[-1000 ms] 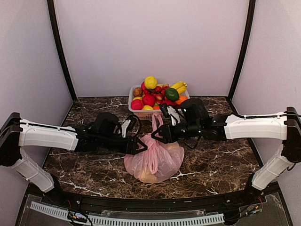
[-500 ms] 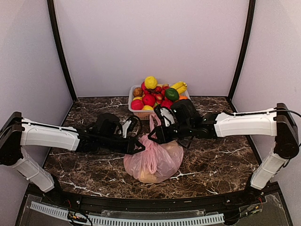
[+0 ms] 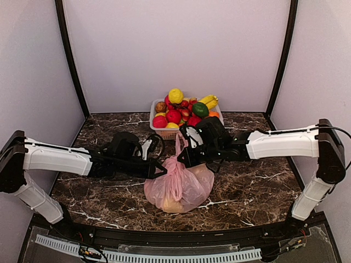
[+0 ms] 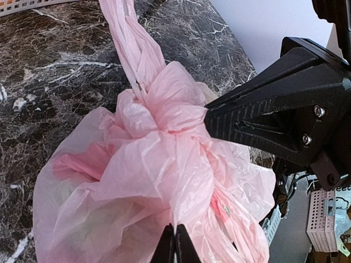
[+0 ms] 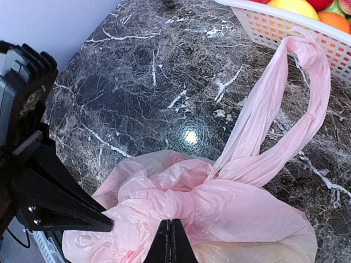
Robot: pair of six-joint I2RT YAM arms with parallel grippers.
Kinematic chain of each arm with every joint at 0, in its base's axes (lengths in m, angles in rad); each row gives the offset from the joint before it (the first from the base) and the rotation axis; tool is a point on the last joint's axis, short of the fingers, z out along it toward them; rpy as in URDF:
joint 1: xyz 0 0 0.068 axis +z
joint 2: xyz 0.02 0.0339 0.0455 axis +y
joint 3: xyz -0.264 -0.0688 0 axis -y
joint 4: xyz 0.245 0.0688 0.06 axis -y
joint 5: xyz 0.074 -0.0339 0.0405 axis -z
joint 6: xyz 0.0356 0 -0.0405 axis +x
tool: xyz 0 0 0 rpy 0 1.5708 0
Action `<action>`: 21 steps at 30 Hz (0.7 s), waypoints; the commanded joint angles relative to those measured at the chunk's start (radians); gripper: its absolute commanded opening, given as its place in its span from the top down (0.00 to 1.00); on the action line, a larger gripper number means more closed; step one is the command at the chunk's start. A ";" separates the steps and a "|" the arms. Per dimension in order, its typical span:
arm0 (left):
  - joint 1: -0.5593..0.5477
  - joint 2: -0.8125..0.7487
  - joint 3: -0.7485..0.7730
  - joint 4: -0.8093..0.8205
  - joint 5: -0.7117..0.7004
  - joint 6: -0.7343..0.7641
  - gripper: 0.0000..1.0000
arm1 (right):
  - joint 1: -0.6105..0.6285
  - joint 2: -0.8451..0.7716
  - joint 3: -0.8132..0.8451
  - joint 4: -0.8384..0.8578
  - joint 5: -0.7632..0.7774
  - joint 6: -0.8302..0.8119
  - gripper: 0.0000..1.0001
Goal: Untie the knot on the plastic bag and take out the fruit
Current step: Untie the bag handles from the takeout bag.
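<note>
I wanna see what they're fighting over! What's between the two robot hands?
The knot of the plastic bag, squeezed between the left hand and right hand. The top view shows it best.

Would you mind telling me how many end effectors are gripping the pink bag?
2. The left end effector pinches the bag left of the knot; the right end effector pinches it on the right.

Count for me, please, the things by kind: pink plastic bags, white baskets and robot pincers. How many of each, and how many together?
pink plastic bag: 1
white basket: 1
pincers: 2, the left pincer and the right pincer
Total: 4
</note>
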 commanded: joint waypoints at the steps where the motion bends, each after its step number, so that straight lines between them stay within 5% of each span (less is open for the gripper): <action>1: -0.003 -0.049 -0.026 -0.034 -0.040 0.004 0.99 | 0.010 -0.014 0.013 -0.017 0.066 0.016 1.00; 21: -0.002 -0.067 0.081 -0.147 -0.079 0.071 0.99 | 0.008 -0.184 -0.136 0.144 0.116 0.039 1.00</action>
